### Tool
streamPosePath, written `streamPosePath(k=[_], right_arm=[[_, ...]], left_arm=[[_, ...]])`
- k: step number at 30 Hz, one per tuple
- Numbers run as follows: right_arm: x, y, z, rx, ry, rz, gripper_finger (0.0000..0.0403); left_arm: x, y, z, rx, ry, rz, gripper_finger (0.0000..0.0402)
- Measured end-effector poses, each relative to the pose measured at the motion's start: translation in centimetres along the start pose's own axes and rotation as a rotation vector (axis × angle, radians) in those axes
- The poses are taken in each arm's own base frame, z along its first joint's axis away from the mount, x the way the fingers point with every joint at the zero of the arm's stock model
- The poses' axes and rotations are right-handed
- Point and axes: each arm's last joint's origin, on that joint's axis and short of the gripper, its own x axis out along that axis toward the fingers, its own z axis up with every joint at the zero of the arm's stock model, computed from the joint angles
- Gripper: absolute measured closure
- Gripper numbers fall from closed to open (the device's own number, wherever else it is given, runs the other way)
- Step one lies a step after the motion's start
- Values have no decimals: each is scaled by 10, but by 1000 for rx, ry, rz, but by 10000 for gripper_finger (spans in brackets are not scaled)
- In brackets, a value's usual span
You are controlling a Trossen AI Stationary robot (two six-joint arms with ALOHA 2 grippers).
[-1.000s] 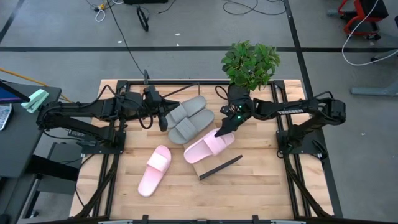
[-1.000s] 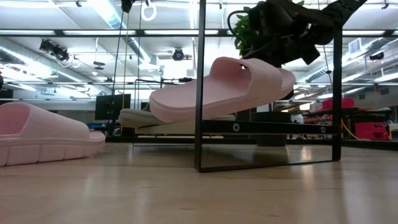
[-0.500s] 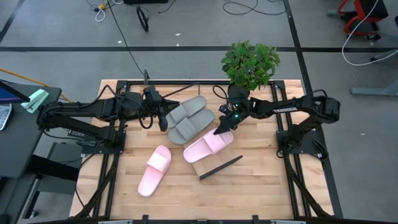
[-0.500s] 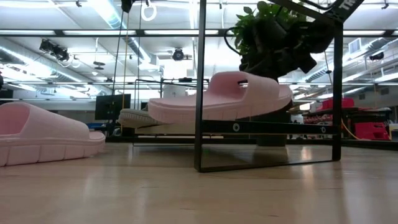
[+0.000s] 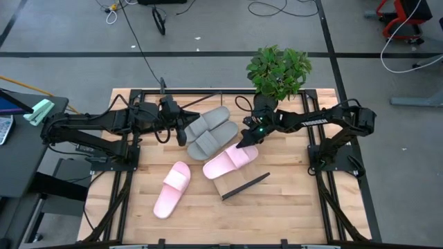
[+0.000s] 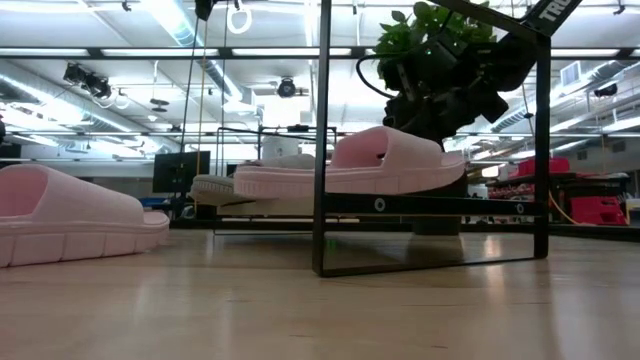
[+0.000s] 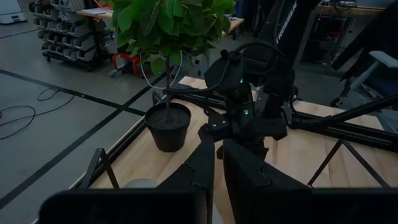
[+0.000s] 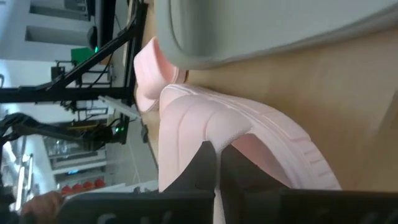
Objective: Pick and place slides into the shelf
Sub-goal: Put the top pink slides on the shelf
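Pink slide point(image 5: 230, 161) lying level on the shelf point(image 5: 241, 185), my right jaws clamped on its toe end.

Its long axis runs diagonally, heel towards the near-left, toe up at my right gripper point(image 5: 243, 141), whose jaws pinch the strap's edge, as the right wrist view shows. Two grey slides point(image 5: 210, 133) sit just beyond it, nearly touching, so I judge room is tight that way. My left gripper point(image 5: 179, 126) waits beside the grey pair, jaws together. A second pink slide point(image 5: 172, 189) lies on the table point(image 5: 291, 200), well apart with open board around it.
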Motion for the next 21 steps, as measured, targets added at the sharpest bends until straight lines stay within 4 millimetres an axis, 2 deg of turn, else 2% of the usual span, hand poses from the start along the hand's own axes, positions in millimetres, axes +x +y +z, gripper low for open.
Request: streamPosePath(k=[7,15,21], right_arm=[[0,-2,1,-1,-54,-42,398],[0,-3,2,3,-77,-65,398],[0,-4,1,10,-88,-82,398]], left_arm=[[0,0,0,0,0,0,374],[0,0,0,0,0,0,362],[0,0,0,0,0,0,368]])
